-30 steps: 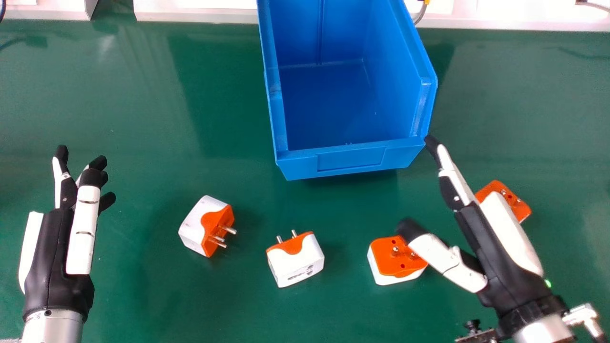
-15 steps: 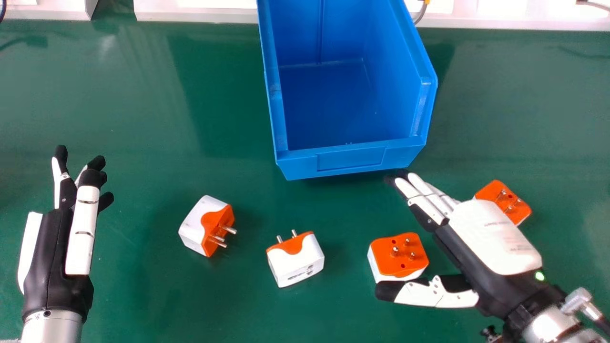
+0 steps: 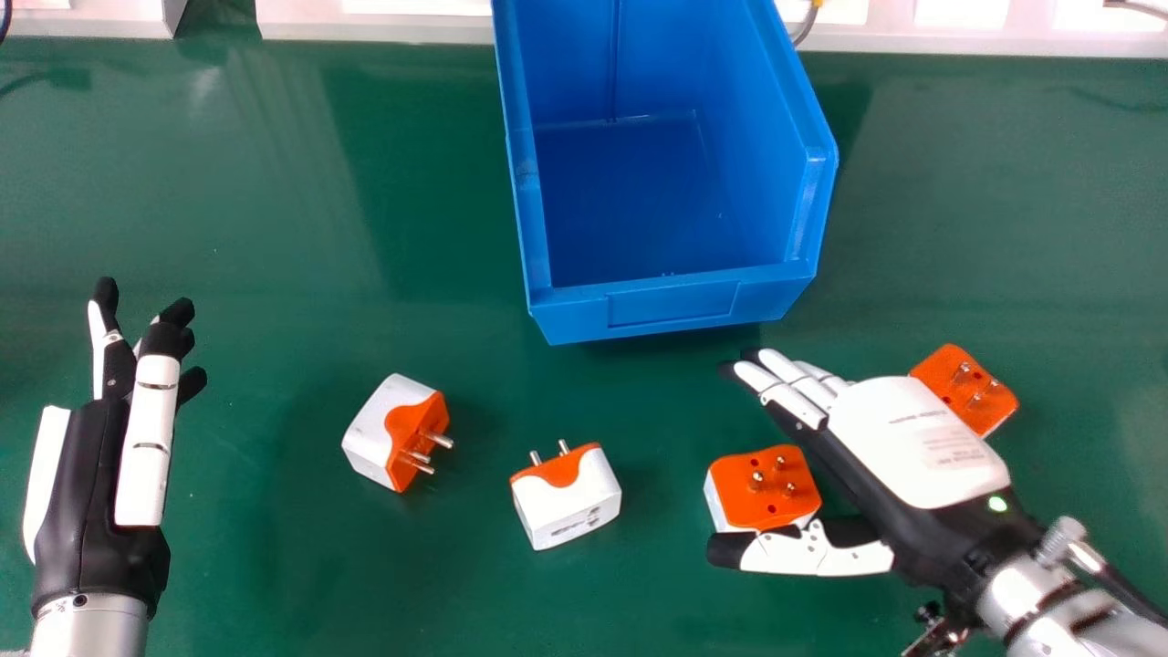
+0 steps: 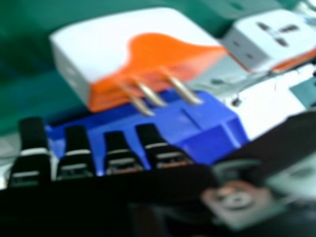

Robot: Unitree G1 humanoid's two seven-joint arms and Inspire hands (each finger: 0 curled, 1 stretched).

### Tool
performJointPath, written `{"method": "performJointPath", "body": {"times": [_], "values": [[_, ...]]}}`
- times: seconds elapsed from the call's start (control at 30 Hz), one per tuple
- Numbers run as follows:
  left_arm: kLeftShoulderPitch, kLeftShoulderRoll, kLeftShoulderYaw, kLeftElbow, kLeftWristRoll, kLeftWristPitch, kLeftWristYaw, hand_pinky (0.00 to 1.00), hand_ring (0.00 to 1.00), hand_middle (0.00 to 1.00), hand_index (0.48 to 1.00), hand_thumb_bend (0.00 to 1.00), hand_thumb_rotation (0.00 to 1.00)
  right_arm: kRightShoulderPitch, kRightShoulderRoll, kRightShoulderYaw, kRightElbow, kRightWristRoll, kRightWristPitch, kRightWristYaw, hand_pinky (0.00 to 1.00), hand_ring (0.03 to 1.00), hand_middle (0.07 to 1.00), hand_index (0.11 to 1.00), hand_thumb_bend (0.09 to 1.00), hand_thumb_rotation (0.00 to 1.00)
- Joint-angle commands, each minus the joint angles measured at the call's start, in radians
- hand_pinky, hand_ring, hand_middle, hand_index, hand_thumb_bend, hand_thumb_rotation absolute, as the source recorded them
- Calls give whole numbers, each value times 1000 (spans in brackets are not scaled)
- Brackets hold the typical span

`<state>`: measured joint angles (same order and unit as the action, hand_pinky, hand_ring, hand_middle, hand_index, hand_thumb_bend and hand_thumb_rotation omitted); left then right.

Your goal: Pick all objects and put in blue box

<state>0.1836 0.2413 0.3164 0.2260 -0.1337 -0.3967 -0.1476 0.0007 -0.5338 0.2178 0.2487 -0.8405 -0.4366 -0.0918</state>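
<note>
My right hand [image 3: 912, 447] is open around the orange-topped adapter [image 3: 765, 488], its thumb along the near side and its fingers beyond the far right corner. In the right hand view that white and orange adapter [image 4: 113, 54] lies off the tips of my right hand [image 4: 117, 150], pins showing. Another adapter [image 3: 965, 388] sits partly behind the hand's back. Two more, a white one [image 3: 568, 502] at centre and a tilted one [image 3: 388, 433] to its left, lie on the table. The blue box [image 3: 671, 306] stands beyond them. My left hand [image 3: 96, 484] rests open at the far left.
The green table [image 3: 274, 566] carries everything. A white ledge [image 3: 365, 27] runs along its back edge, with a cable [image 3: 805, 27] just right of the box. In the right hand view a second adapter [image 4: 266, 37] shows farther off.
My right hand has turned its back upward and moved left and toward the near side, its thumb swinging to the near side of the orange-topped adapter. The left hand has shifted slightly left.
</note>
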Motion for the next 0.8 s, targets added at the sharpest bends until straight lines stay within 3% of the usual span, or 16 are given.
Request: {"method": "performJointPath", "body": {"times": [0.0, 0.13, 0.33, 0.47, 0.77], "values": [[-9, 10, 8, -14, 0, -11, 4, 886, 932, 933, 944, 483, 1000, -48, -29, 13, 25, -5, 1, -2, 814, 918, 956, 930, 545, 1000], [-10, 6, 6, -24, -1, -2, 7, 888, 935, 934, 945, 481, 1000, -100, -50, 50, 91, -21, 9, -6, 821, 920, 954, 925, 518, 998], [-15, 7, 7, -18, -17, -4, -10, 906, 942, 945, 950, 480, 1000, -171, -66, 116, 191, -74, 37, -26, 848, 938, 965, 941, 502, 994], [-15, 10, 9, -21, -9, 4, -5, 916, 948, 948, 954, 484, 1000, -211, -72, 152, 248, -88, 50, -37, 857, 942, 967, 940, 495, 963], [-18, 10, 12, -22, -14, 5, -7, 903, 941, 943, 947, 469, 1000, -230, -120, 197, 249, -101, 59, -38, 855, 940, 964, 932, 510, 929]]}}
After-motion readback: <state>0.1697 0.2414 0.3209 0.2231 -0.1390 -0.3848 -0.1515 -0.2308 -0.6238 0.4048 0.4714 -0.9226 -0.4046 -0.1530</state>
